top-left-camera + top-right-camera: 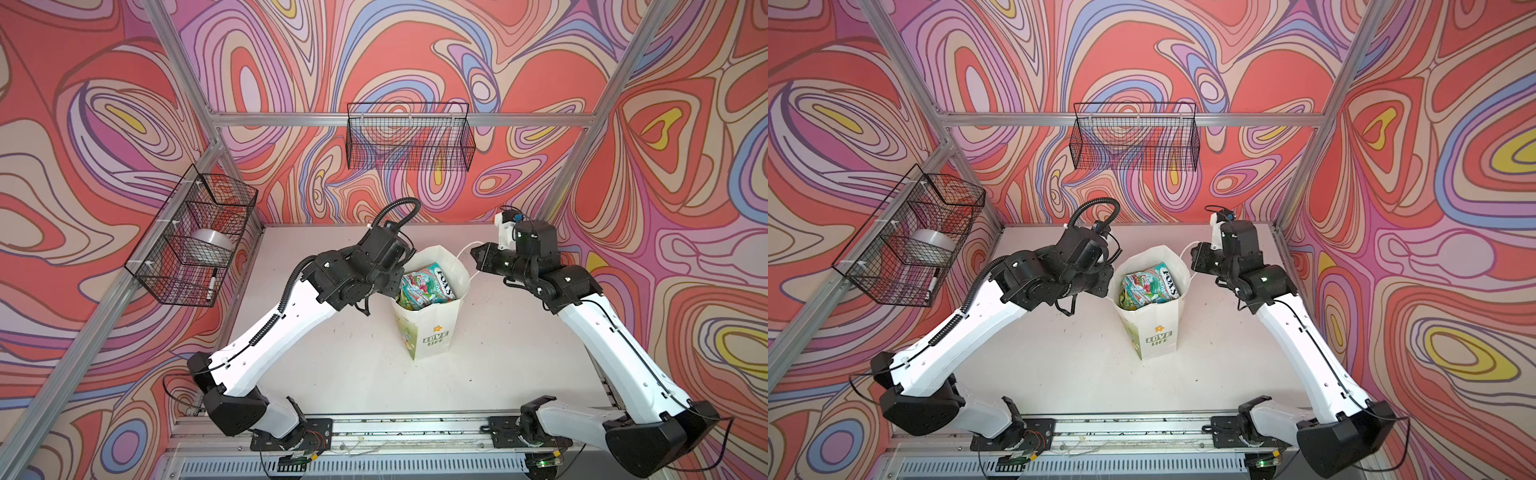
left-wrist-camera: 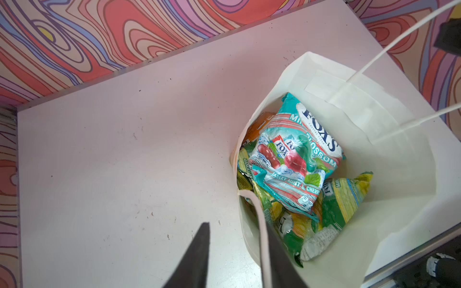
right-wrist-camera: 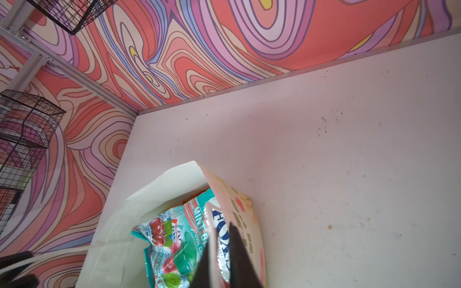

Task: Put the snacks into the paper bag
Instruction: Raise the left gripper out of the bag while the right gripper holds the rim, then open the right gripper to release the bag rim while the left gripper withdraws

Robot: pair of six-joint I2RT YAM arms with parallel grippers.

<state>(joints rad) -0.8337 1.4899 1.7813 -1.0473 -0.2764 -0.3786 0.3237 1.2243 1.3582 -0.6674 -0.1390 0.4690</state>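
The white paper carrier bag stands upright on the table, with glossy FOX'S candy packets inside. The right end effector pinches its taut white cord handle. The left end effector, spread, straddles the other cord handle.

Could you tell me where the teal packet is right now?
The teal packet lies on top of the other snacks inside the bag, which stands in the middle of the table in both top views.
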